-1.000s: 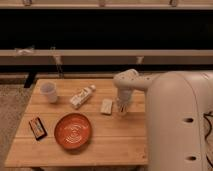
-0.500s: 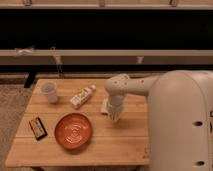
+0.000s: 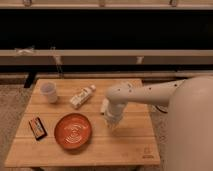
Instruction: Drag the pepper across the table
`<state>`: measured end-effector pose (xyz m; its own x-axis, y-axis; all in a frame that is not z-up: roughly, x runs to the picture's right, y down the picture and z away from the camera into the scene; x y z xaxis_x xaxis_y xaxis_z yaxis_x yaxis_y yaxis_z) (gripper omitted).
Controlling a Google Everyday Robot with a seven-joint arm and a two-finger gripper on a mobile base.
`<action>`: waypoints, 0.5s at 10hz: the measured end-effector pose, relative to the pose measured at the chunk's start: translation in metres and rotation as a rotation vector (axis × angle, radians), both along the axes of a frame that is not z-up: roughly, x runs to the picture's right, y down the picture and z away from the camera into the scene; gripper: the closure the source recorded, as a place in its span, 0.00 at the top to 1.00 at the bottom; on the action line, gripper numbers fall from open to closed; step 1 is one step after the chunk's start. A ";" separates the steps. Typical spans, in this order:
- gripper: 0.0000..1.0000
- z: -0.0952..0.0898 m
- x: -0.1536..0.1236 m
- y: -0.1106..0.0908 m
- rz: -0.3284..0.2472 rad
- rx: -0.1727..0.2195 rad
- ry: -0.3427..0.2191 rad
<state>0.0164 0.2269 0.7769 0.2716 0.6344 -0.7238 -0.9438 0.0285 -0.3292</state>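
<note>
The light wooden table (image 3: 130,142) fills the middle of the camera view. My white arm reaches in from the right, and my gripper (image 3: 112,121) points down at the tabletop just right of the orange bowl (image 3: 73,131). The pepper does not show; it may be hidden under the gripper or the arm. A pale beige block (image 3: 104,106) peeks out behind the wrist.
A white cup (image 3: 48,92) stands at the back left. A white bottle (image 3: 82,96) lies on its side near the middle back. A dark flat packet (image 3: 37,127) lies at the left front. A small dark mark (image 3: 146,151) sits near the front right corner.
The arm has swung left and toward the table's front, bringing the gripper from near the back right to beside the orange bowl. The other objects have not moved.
</note>
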 end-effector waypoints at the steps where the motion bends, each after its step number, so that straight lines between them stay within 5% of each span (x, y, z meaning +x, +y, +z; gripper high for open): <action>1: 0.00 -0.009 -0.006 0.006 -0.011 0.004 -0.035; 5: 0.00 -0.052 -0.004 0.033 -0.016 0.015 -0.095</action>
<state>0.0127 0.2603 0.7245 0.3490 0.6398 -0.6847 -0.9076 0.0490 -0.4169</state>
